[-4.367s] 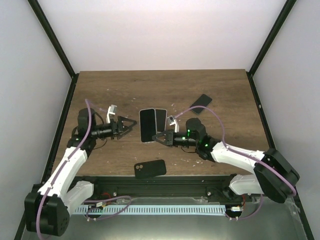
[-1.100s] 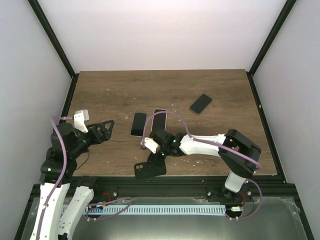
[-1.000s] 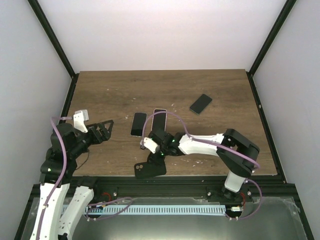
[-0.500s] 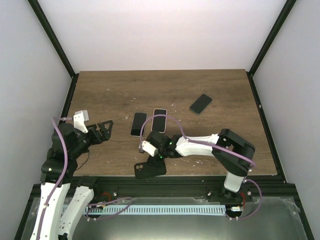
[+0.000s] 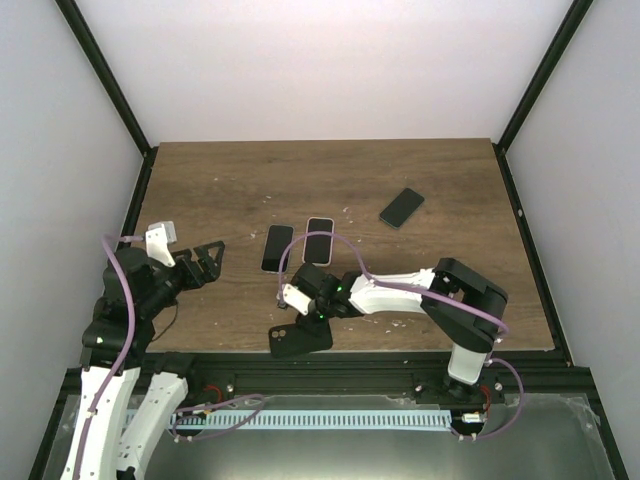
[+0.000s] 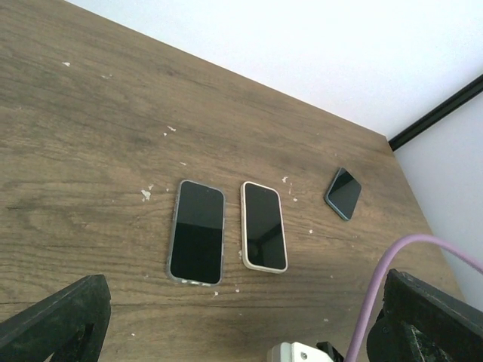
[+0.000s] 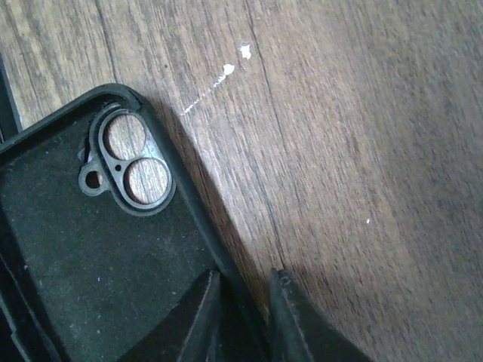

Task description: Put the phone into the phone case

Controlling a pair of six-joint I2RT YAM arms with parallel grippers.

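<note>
At the phone case (image 5: pixel 300 337) rim, stretched low with right gripper (image 7: pixel 243 280) closing astride its wall; well left, left gripper (image 5: pixel 205 262) raised, spread wide.

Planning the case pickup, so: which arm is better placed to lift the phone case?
Right. The right end effector straddles the rim of the phone case; the left end effector hovers open, far from it.

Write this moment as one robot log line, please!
right claw: astride case rim | left claw: open, empty | white phone: flat on table
</note>
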